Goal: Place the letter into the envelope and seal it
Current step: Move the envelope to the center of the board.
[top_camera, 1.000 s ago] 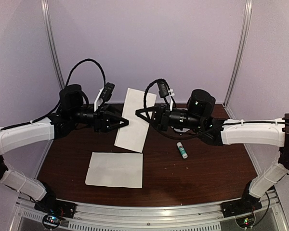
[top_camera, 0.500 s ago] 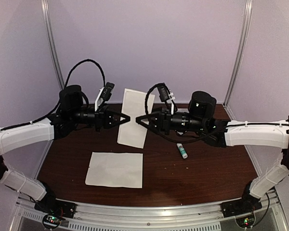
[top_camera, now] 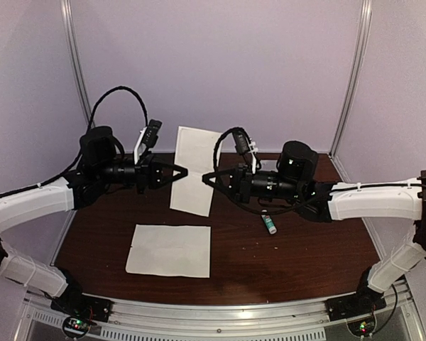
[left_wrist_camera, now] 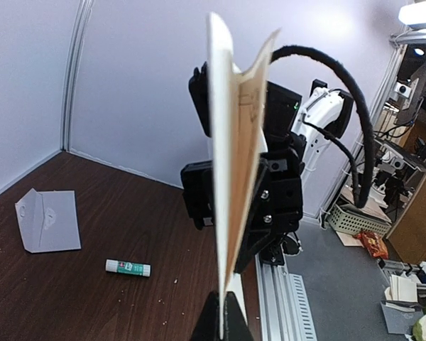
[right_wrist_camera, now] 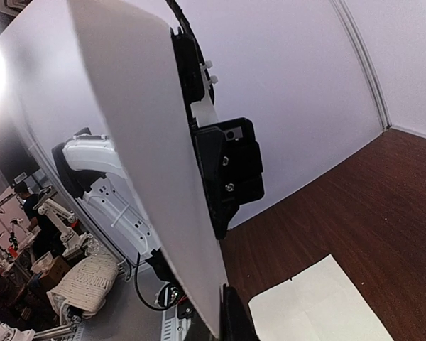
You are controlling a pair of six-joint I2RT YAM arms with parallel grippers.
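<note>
Letter (top_camera: 196, 153) is now held in the air between the two arms and stands almost upright. The left jaws are clenched on its left edge and the right jaws on its right edge, with their tips nearly facing each other. One second ago the left jaws were spread open just beside the sheet and, as far as I can see, only the right jaws carried it, while the sheet leaned more to one side. Since then the left jaws have shut on the paper, and the sheet has come a little higher and straighter. In the left wrist view the paper is seen from its edge, and its two layers open away from each other above the jaws, so I judge that the fold is loose. The envelope (top_camera: 169, 250) lies flat on the tabletop (top_camera: 305, 249), below the left jaws and well apart from the letter. A glue stick (top_camera: 269, 222) lies below the right arm, behind its jaws. For the task this means the letter is secured from both sides and can be brought down, but insertion has not yet begun and sealing remains to be done.
</note>
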